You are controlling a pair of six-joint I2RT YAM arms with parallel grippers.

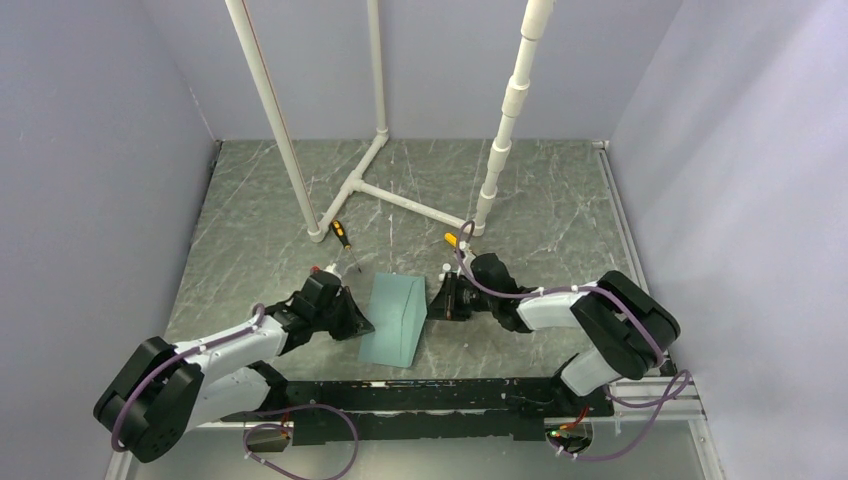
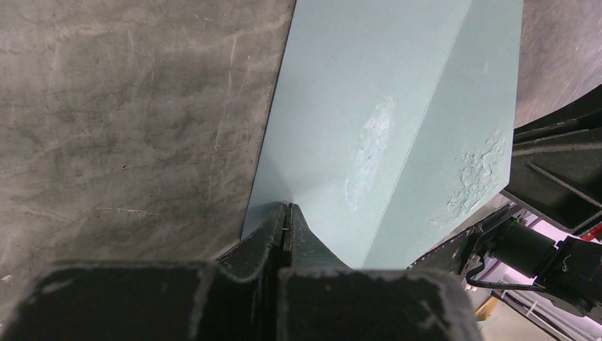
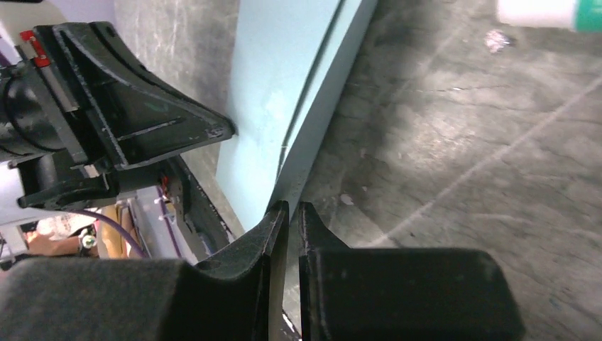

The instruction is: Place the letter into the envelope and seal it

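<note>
Left gripper [image 2: 286,210] pinched shut on envelope [image 1: 396,318] edge | right gripper [image 3: 288,209] jaws narrow at opposite edge, grip unclear | envelope on table [image 1: 560,200] between both grippers, letter not visible | risk: uneven pull could crease or tear paper, or slip it free

Soft, even overhead light in the top view, with just faint shadows under the arms on the table [image 1: 250,200]. At the wrists it's dimmer. The envelope [image 2: 369,106] reads sharp, scuffs and all, the left gripper [image 2: 286,209] looms dark and blurry, and the right wrist view catches a pale sheen on the tabletop.
</note>
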